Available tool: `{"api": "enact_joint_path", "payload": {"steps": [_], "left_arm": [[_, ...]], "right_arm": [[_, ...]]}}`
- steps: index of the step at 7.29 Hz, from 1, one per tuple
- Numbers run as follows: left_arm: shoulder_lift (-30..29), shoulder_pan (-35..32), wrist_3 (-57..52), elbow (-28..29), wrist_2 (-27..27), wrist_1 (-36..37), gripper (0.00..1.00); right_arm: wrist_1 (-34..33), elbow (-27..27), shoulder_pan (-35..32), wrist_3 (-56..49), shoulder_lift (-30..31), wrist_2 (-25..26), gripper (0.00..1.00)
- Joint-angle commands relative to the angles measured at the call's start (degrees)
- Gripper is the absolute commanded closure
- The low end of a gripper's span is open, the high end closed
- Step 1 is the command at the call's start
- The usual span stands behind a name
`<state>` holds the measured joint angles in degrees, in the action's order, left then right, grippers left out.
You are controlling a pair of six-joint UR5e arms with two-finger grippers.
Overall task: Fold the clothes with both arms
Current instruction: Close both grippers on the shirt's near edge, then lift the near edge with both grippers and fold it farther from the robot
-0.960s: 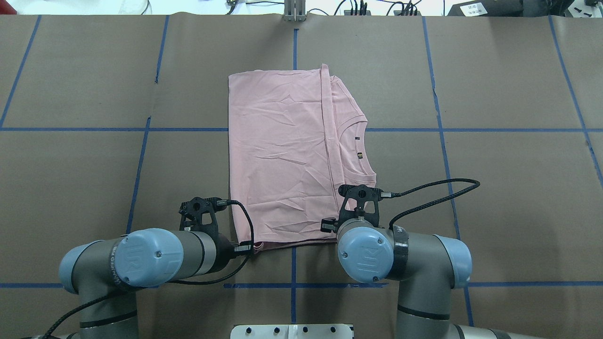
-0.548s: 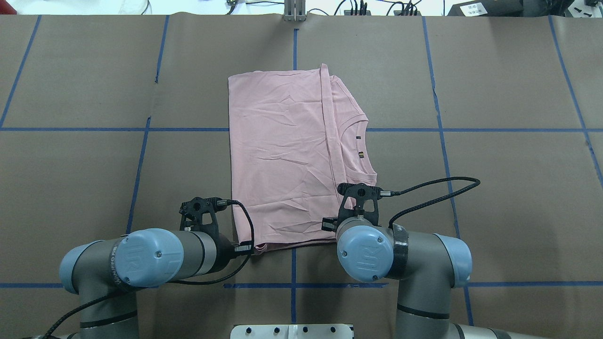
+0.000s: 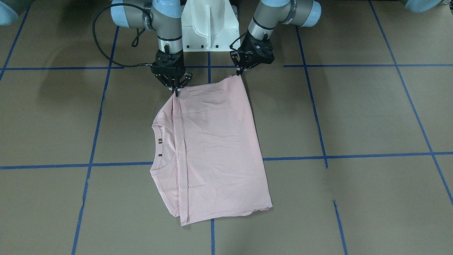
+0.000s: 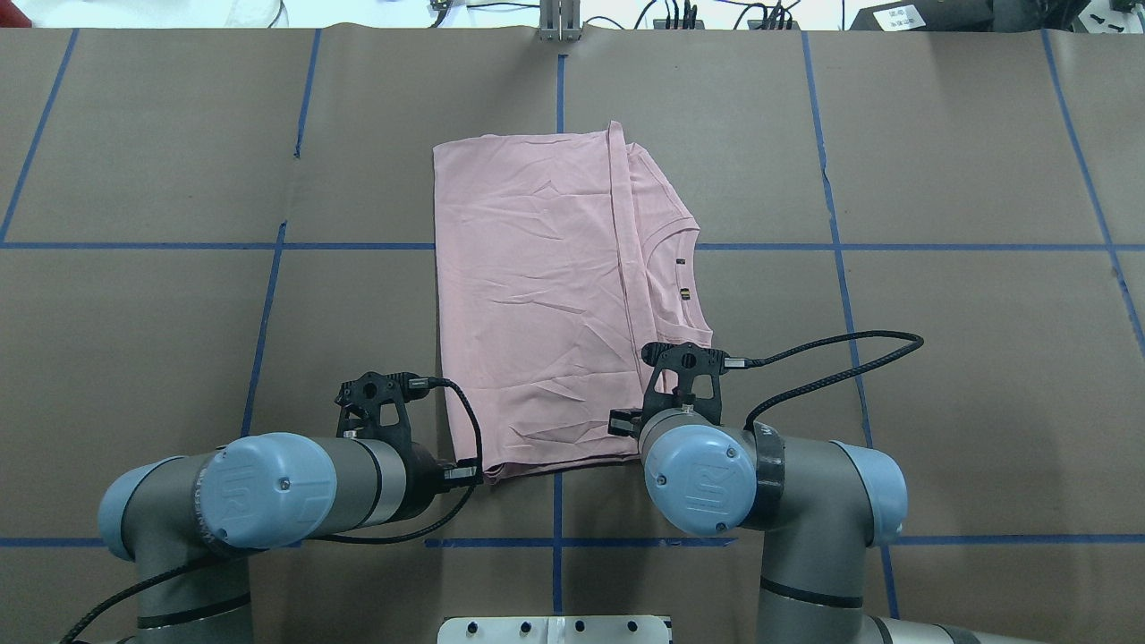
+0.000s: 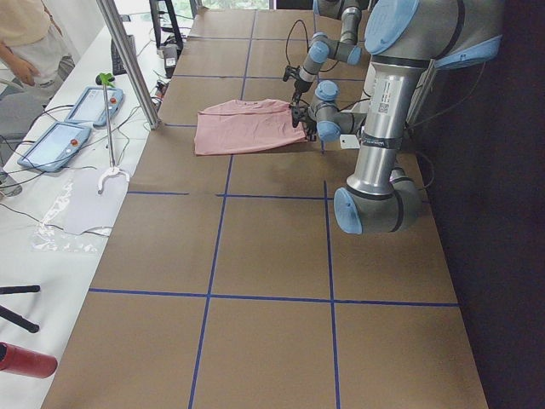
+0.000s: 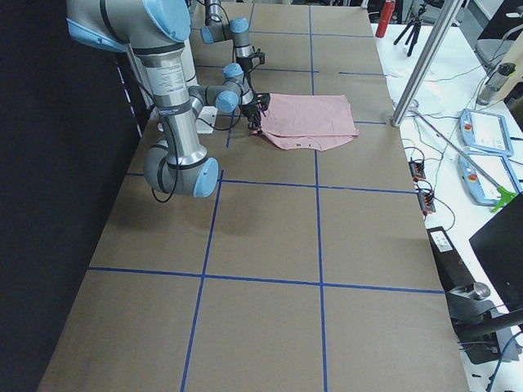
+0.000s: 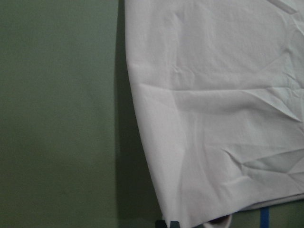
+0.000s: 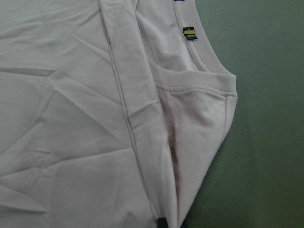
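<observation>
L claw (image 3: 240, 73) clenched on shirt (image 3: 216, 148) at one robot-side corner; R claw (image 3: 176, 91) pinched the other, collar side. Shirt lay folded mid-table (image 3: 371, 117) over blue tape lines (image 3: 354, 156); white base (image 3: 208, 24) behind claws.

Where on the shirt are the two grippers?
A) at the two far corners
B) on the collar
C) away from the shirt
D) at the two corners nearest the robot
D: the left gripper and right gripper each meet a corner of the shirt along its robot-side edge.
</observation>
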<state>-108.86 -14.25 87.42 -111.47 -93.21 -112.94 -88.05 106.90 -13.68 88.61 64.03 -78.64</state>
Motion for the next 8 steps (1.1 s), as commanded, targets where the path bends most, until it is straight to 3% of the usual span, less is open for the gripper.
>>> {"api": "enact_joint_path", "payload": {"steps": [1,3,4,6,8], "left_arm": [[0.57,-0.16,-0.32,-9.23,-0.65,8.98,1.00],[-1.08,0.01,-0.23,-26.18,-4.95,28.03,1.00],[-3.88,-0.25,-0.23,-30.96,-7.14,35.70,1.00],[-5.49,-1.29,-4.06,-27.60,-7.08,37.01,1.00],[-9.24,-10.92,-13.19,-18.05,-7.51,36.66,1.00]], "right_arm": [[-4.98,7.57,0.31,0.16,0.48,-0.19,1.00],[-21.13,23.81,3.38,0.60,0.14,-0.63,1.00],[-24.60,27.28,3.65,0.60,-0.30,-1.59,1.00],[-24.28,24.43,4.09,0.52,-0.74,-1.95,1.00],[-23.58,17.60,-2.20,-3.76,-4.59,-2.22,1.00]]}}
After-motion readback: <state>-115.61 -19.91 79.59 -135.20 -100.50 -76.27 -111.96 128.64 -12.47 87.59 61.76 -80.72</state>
